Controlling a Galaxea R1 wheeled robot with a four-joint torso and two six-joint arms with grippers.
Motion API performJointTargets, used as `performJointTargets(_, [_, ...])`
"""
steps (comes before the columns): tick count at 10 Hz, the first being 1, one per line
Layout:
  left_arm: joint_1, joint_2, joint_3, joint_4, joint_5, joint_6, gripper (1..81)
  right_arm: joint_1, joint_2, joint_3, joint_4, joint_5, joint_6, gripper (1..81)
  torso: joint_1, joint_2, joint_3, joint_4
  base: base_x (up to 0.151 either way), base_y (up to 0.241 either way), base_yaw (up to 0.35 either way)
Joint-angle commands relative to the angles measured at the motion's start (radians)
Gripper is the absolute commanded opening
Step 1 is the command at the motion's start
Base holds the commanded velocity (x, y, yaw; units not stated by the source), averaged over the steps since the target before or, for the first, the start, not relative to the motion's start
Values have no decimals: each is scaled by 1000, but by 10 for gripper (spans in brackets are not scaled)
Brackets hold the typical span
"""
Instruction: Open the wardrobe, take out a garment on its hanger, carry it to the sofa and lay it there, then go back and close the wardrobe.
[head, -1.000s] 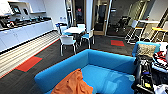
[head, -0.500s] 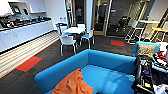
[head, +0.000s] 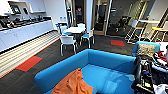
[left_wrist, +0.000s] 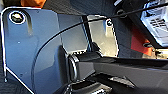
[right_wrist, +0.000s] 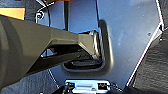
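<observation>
Where the garment (head: 72, 83) lies crumpled, the sofa (head: 105, 62) supports it.

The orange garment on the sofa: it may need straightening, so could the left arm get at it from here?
Probably yes. The garment lies on the sofa's near left seat, close below the camera, with nothing on top of it. The arm's own position isn't clear, though.

Dark bag or case of gear low at right in head view, beside the sofa. Wrist plate (left_wrist: 30, 50) and jointed bar (right_wrist: 50, 47) fill wrist views. Jaws' state unreadable.
</observation>
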Motion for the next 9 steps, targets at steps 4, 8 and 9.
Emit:
performJointTargets(4, [-17, -4, 11, 20, 28, 5, 811, 5, 7, 0, -12, -63, -5, 811, 0, -1, 1, 0, -66, 0, 0])
performJointTargets(8, [-17, -1, 11, 20, 29, 5, 811, 5, 8, 0, -14, -65, -5, 811, 0, -1, 1, 0, -67, 0, 0])
performJointTargets(9, [-17, -1, 11, 20, 29, 5, 811, 5, 8, 0, -14, -65, -6, 811, 0, -2, 1, 0, -67, 0, 0])
